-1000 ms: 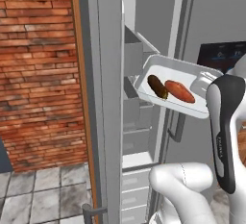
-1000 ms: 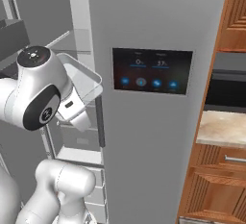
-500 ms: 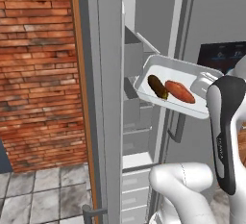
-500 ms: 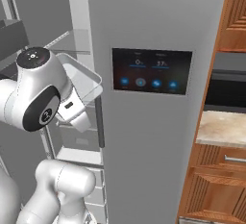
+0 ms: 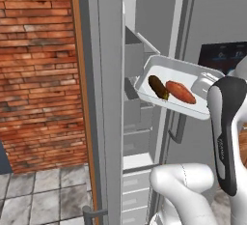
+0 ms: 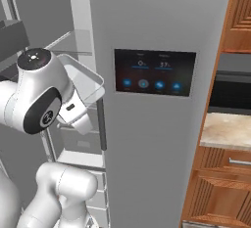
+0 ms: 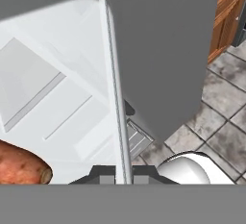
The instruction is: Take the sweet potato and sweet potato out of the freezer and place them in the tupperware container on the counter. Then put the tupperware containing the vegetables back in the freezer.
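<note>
The tupperware container hangs tilted in the air in front of the open freezer. Two sweet potatoes lie in it, a dark brown one and an orange-red one. In the hand view my gripper is shut on the tray's rim, which runs between the two fingertips. The end of the orange sweet potato shows at the lower left there. From the right base view the translucent tray sticks out past my wrist toward the freezer shelves.
The freezer door stands open on the left against a brick wall. The neighbouring fridge door with the black touch panel is close on the right. The counter and wooden drawers lie further right.
Hardly anything: the arm with the tray has stayed almost still. The grip and the sweet potatoes are unchanged.
</note>
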Motion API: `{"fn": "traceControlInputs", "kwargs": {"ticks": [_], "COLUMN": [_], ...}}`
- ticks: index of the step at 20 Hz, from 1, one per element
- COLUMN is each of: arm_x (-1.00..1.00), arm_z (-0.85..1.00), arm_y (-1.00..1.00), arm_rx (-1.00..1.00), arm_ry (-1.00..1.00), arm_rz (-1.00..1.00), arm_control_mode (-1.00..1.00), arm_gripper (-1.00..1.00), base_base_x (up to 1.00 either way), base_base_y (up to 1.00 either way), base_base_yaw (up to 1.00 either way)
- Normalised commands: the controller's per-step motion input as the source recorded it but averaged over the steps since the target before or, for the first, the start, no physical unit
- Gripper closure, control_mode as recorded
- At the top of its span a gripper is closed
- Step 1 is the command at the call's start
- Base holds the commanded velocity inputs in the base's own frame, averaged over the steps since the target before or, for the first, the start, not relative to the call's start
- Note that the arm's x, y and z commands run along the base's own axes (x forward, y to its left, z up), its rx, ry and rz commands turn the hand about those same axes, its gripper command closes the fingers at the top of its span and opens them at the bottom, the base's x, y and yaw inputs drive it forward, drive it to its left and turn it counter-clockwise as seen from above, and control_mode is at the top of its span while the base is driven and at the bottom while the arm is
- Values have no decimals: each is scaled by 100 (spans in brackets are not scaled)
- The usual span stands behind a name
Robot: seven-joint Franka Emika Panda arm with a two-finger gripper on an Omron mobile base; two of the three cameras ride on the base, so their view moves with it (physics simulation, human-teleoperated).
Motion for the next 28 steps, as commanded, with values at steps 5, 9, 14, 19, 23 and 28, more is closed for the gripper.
{"fn": "traceControlInputs", "kwargs": {"ticks": [5, 9, 14, 19, 23, 28], "arm_x": [2, 17, 14, 0, 0, 3], "arm_z": [15, 11, 12, 0, 0, 3], "arm_y": [0, 0, 0, 0, 0, 8], "arm_rx": [0, 0, 0, 12, 18, 17], "arm_ry": [3, 12, 12, -16, -14, -2], "arm_rz": [-5, -13, -12, -5, -5, -11], "arm_control_mode": [-100, -100, -100, -100, -100, -100], "arm_gripper": [100, 100, 100, 100, 100, 100], "base_base_x": [0, 0, 0, 0, 0, 0], "base_base_y": [0, 0, 0, 0, 0, 0], "base_base_yaw": [0, 0, 0, 0, 0, 0]}}
